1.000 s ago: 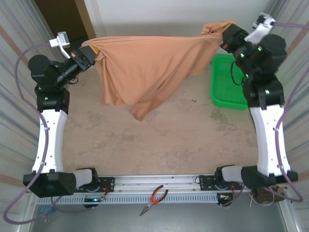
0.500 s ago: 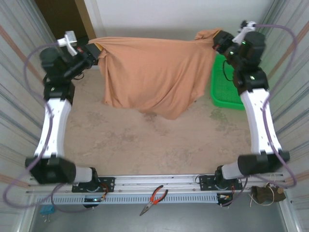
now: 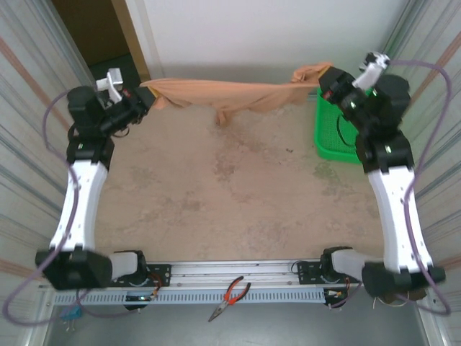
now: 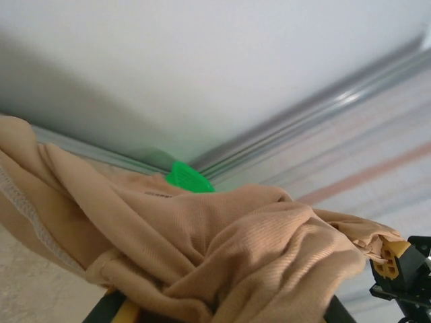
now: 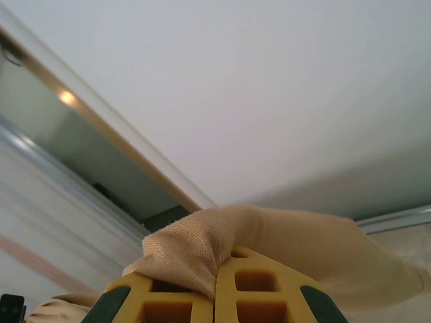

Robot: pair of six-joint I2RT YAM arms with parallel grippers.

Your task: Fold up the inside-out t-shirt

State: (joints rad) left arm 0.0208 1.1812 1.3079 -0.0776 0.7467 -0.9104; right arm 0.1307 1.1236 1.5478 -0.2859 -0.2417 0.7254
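Top external, green basket (image 3: 336, 137), t-shirt (image 3: 241, 96) stretched just beside it

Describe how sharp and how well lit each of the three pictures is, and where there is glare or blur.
Top external: even, soft light, sharp overall; the side walls lean outward from the wide lens. Left wrist: the t-shirt weave is crisp, the green tray behind it is soft. Right wrist: the near cloth is sharp; a glare spot sits on the metal rail.
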